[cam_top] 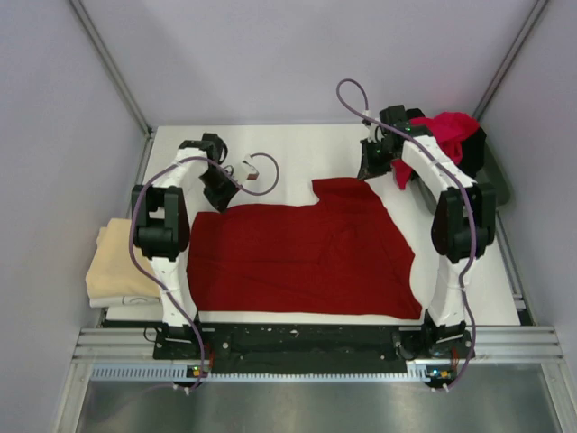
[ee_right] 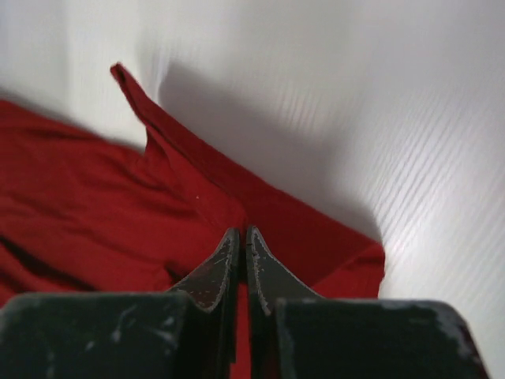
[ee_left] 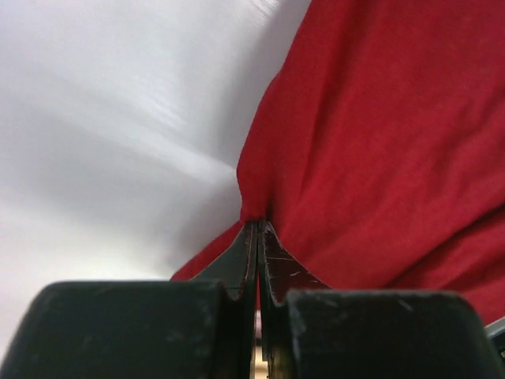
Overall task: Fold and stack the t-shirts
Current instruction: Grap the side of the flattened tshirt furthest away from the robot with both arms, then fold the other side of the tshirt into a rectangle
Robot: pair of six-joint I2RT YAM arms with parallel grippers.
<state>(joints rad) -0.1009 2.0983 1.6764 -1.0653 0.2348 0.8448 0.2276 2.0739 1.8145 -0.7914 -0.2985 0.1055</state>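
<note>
A dark maroon red t-shirt point(cam_top: 302, 257) lies spread flat on the white table. My left gripper point(cam_top: 219, 193) is at its far left corner, and in the left wrist view this gripper point(ee_left: 258, 225) is shut on a pinch of the red cloth point(ee_left: 379, 142). My right gripper point(cam_top: 368, 170) is at the far right corner, and in the right wrist view it point(ee_right: 242, 233) is shut on the cloth's edge point(ee_right: 95, 205). A folded pale beige t-shirt point(cam_top: 122, 262) lies at the left edge. A bright red t-shirt point(cam_top: 446, 133) is heaped at the back right, with black cloth point(cam_top: 474, 144) beside it.
A grey-green tray point(cam_top: 495, 183) holds the heap at the back right edge. White table surface point(cam_top: 297, 153) shows behind the shirt. Both arms' cables loop above the far table. A metal rail point(cam_top: 297, 343) runs along the near edge.
</note>
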